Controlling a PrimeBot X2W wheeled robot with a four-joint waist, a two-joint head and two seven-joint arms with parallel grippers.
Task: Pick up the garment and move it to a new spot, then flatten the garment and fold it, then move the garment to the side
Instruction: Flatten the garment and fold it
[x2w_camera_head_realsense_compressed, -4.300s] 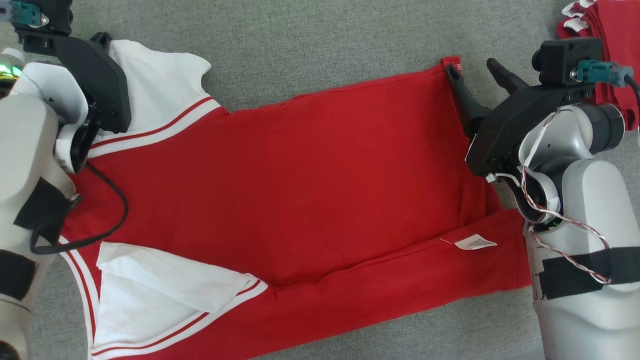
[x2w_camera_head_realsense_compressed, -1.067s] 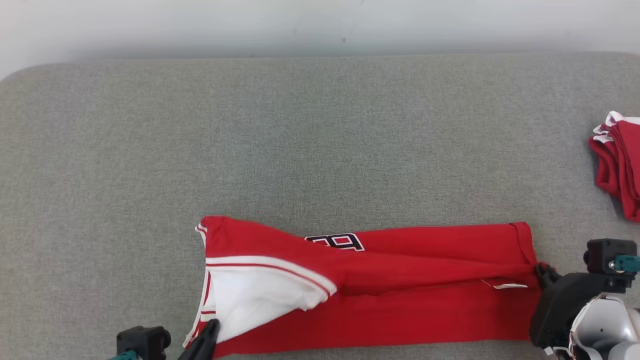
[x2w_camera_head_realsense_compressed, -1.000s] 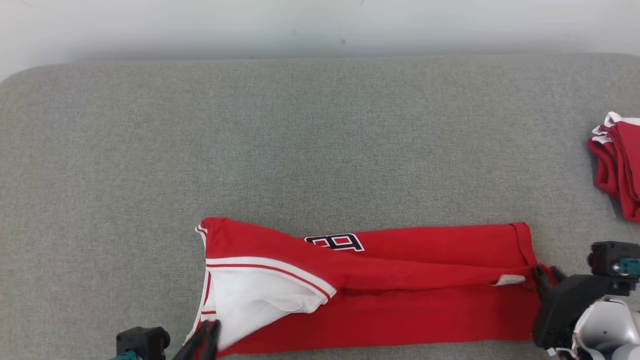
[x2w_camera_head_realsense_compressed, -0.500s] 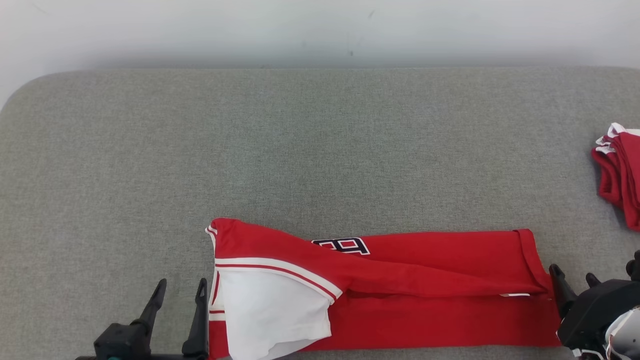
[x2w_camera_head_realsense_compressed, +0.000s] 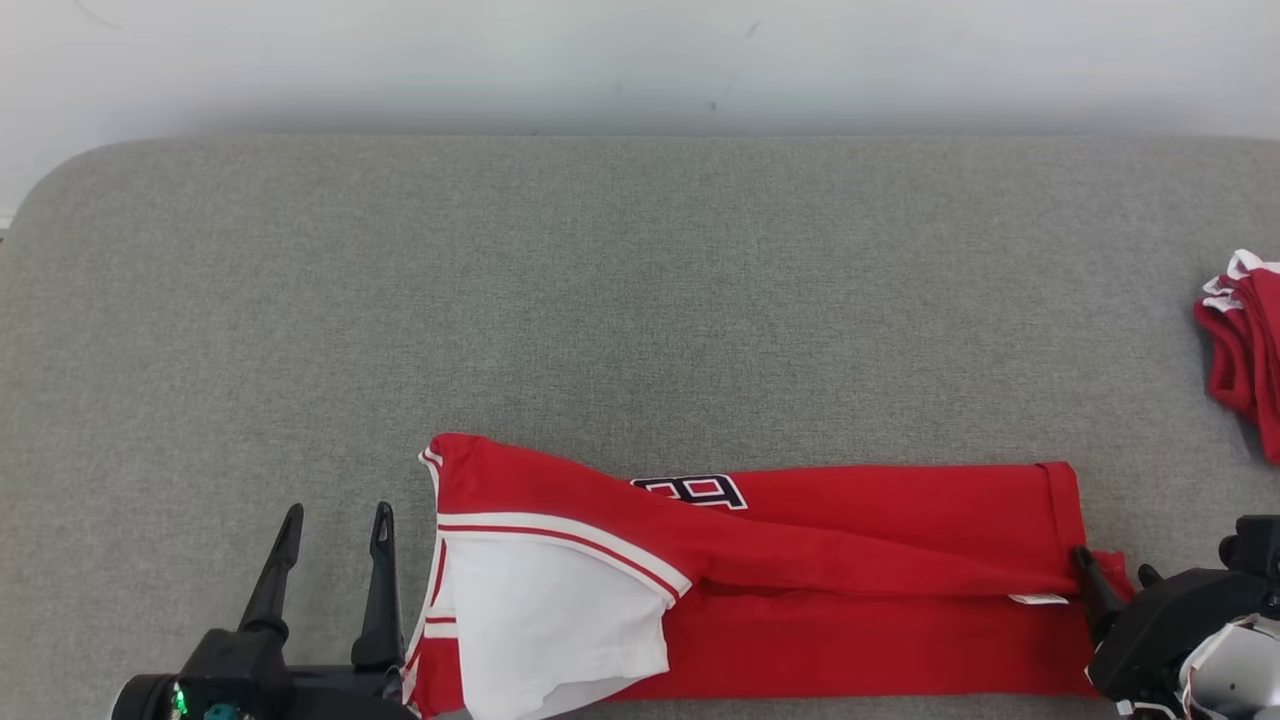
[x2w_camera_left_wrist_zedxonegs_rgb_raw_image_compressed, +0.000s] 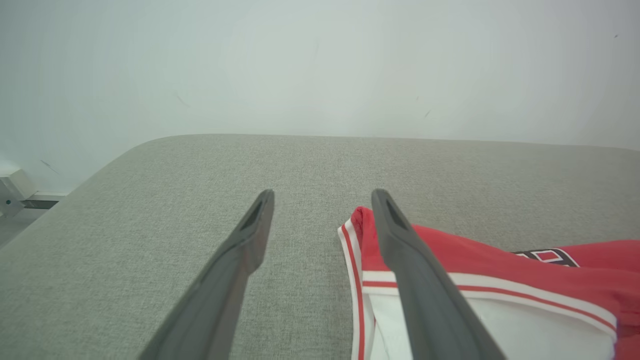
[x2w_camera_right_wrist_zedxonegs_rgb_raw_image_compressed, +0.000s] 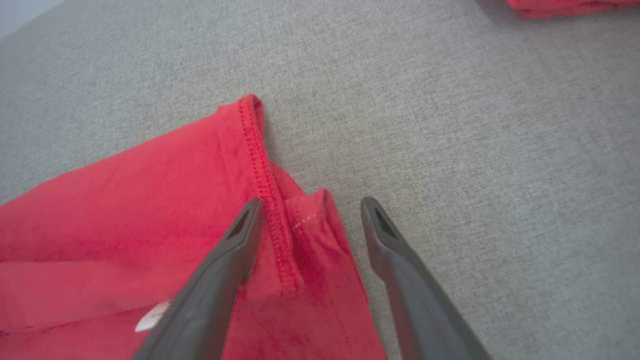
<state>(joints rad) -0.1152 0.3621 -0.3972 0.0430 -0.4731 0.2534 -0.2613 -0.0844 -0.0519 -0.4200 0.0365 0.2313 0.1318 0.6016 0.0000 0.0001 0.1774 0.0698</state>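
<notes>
Folding looks to be the step in hand: both end effectors stand with fingers spread wide and hold nothing, while the garment (x2w_camera_head_realsense_compressed: 850, 560) lies as a long red band on the grey tabletop (x2w_camera_head_realsense_compressed: 640, 300), doubled lengthwise. Nearest the left end effector (x2w_camera_head_realsense_compressed: 336, 515), just off its right finger, is the shoulder end, where a white sleeve (x2w_camera_head_realsense_compressed: 550, 620) with red trim flops out over the red cloth. Nothing but bare tabletop sits between that pair of fingers. The right end effector (x2w_camera_head_realsense_compressed: 1112, 565) hangs at the opposite end, and a small corner of the stitched hem (x2w_camera_right_wrist_zedxonegs_rgb_raw_image_compressed: 260, 165) bunches up between its open fingers, whether touching them I cannot tell; a white label (x2w_camera_head_realsense_compressed: 1037, 599) peeks out just to its left. Further along from both, the top layer runs slantwise in a soft ridge rather than lying flat, with dark lettering (x2w_camera_head_realsense_compressed: 700, 490) half covered beyond it. My guess is that a crosswise fold comes next, which would call for pinching one end at its corners and carrying it over the other, after tucking the sleeve and smoothing the ridge. Loose sleeve and bunched hem could spoil a neat edge. Far off beyond the right end effector sits a pile (x2w_camera_head_realsense_compressed: 1240, 350) of similar red pieces, and a pale wall (x2w_camera_head_realsense_compressed: 640, 60) closes the back.
</notes>
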